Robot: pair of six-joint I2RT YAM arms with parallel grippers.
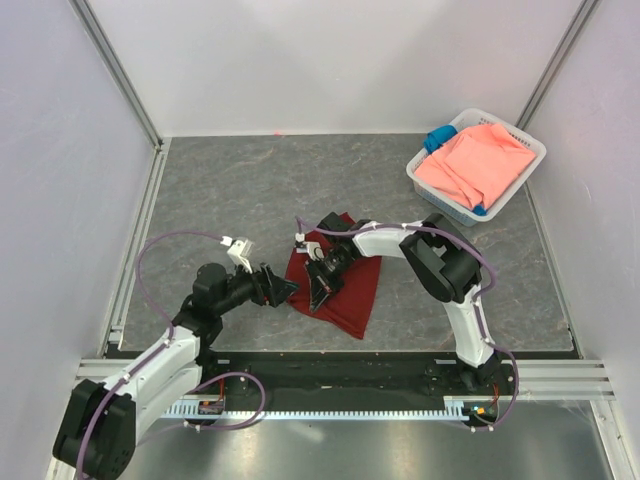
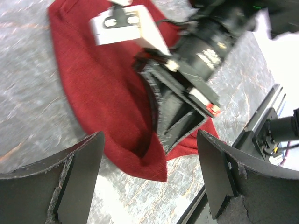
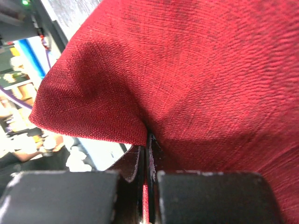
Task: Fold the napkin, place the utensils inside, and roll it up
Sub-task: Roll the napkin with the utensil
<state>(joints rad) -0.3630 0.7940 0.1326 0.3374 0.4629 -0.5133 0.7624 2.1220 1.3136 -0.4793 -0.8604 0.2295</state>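
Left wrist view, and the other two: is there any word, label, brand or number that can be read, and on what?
None can be read.
Pale print on the right arm's black wrist housing: too blurred to read.
The napkin and the basket show no lettering.

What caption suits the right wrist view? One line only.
Right gripper shut on a fold of the napkin, cloth filling the frame.
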